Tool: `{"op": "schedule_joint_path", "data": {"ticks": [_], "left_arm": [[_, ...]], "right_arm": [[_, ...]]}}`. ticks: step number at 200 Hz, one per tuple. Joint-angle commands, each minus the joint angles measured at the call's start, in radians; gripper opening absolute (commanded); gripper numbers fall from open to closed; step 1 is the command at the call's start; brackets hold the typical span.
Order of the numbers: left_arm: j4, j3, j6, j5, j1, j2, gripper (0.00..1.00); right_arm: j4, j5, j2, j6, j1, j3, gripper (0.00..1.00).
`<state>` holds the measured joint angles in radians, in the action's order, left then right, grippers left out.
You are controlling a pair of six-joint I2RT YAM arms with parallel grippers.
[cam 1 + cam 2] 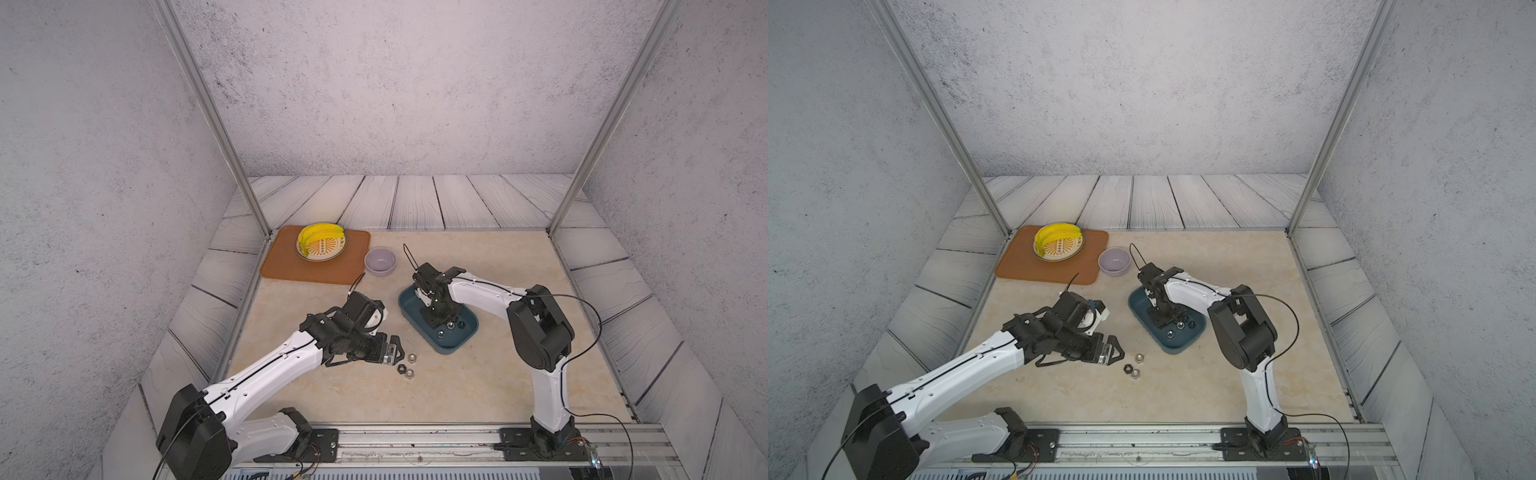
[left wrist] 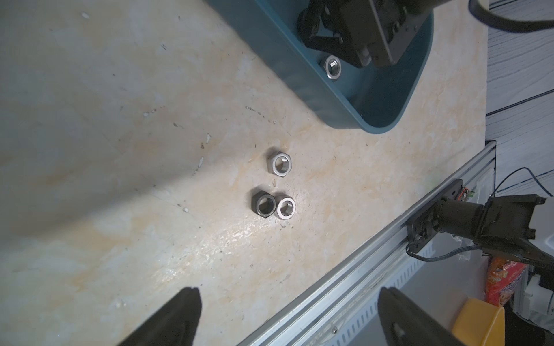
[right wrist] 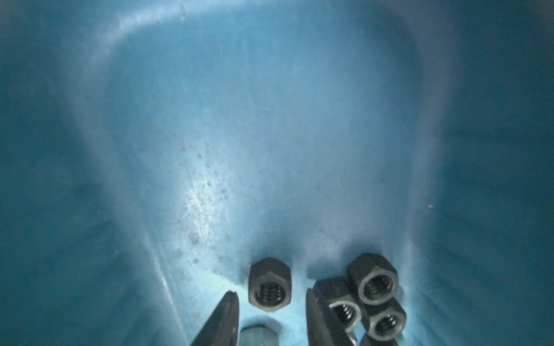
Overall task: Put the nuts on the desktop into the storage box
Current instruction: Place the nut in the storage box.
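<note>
Three nuts (image 2: 279,163) are seen on the surface (image 2: 120,149): two silver, one black. Several black and silver ones are seen in the blue box (image 3: 269,119). The left end effector (image 2: 287,317) and right end effector (image 3: 270,293) are seen open and empty.

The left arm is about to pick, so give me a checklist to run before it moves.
1. Left gripper open: ok.
2. Nuts on the desktop in the left wrist view: ok, three.
3. Lone silver nut apart from the others: ok.
4. Black nut apart from second silver nut: not ok, they look touching.
5. Right gripper free of the boxed nut: ok, gap each side.
6. Box free for a drop: not ok, the right gripper is inside.
</note>
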<state>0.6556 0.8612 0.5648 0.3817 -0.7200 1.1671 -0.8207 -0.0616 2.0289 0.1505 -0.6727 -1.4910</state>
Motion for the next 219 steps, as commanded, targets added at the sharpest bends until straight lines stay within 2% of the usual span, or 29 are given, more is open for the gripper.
{"op": "schedule_joint_path", "data": {"ticks": [1, 64, 108, 141, 179, 219], "left_arm": [[0.026, 0.011, -0.002, -0.040, 0.007, -0.021, 0.98], [0.033, 0.015, -0.012, -0.058, 0.005, -0.001, 0.98], [0.044, 0.019, -0.032, -0.101, 0.004, 0.001, 0.98], [0.022, 0.007, -0.029, -0.167, 0.002, -0.009, 0.98], [-0.006, -0.006, -0.034, -0.169, 0.000, -0.032, 0.98], [0.000, -0.005, -0.041, -0.155, -0.013, -0.047, 0.98]], "right_arm": [[-0.032, 0.008, -0.032, 0.016, 0.002, -0.020, 0.43], [-0.009, 0.040, -0.167, 0.052, 0.002, 0.013, 0.43], [0.095, 0.074, -0.336, 0.070, 0.001, 0.129, 0.44], [0.233, 0.173, -0.521, 0.030, 0.002, 0.271, 0.51], [0.426, 0.299, -0.774, -0.006, 0.001, 0.465, 0.58], [0.735, 0.406, -1.070, -0.080, 0.002, 0.708, 0.71]]}}
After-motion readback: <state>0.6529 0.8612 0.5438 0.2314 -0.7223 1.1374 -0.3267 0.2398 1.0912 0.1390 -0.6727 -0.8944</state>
